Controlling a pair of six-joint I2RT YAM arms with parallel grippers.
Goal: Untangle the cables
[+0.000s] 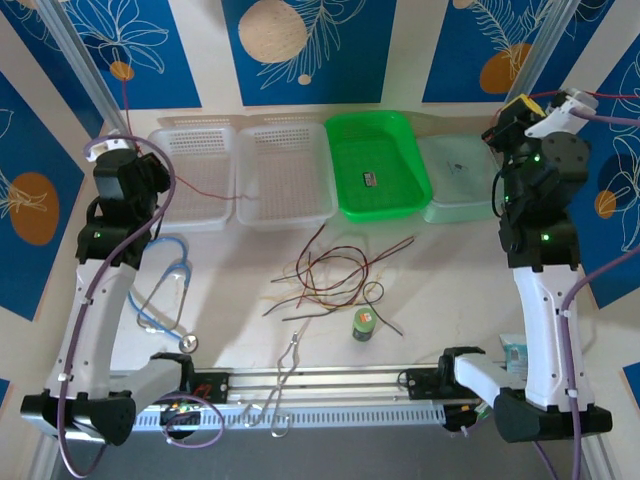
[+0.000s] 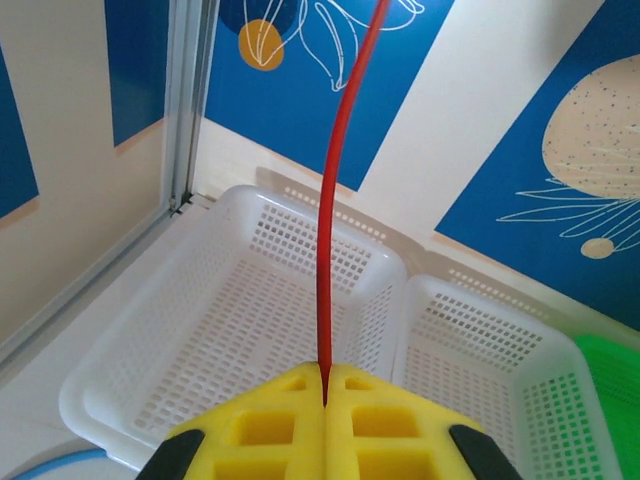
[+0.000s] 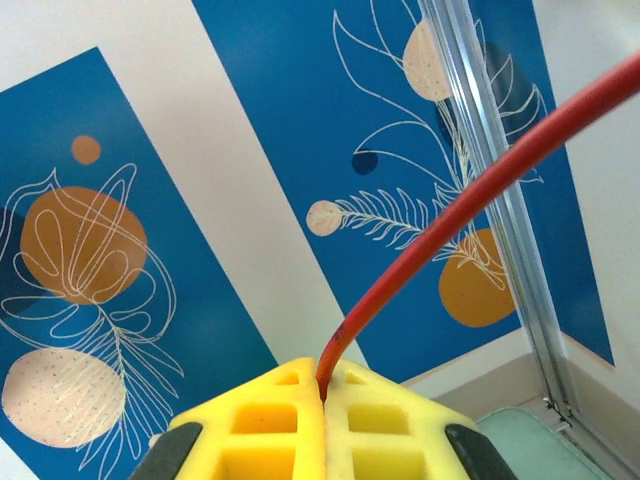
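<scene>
While most cables (image 1: 330,275) are left tangled mid-table (image 1: 450,290), a red cable (image 2: 328,250) is pinched by the left gripper (image 2: 325,374) and a red strand (image 3: 430,235) by the right gripper (image 3: 322,374); the walls are covered with blue panels (image 1: 310,50).

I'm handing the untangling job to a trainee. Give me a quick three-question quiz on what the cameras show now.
1. True or false: the left gripper is shut on a red cable.
2. The cable pile lies: A in a tray, B on the table, C in a basket.
3. What colour is the cable in the right gripper?
Key: 1 true; 2 B; 3 red.
</scene>
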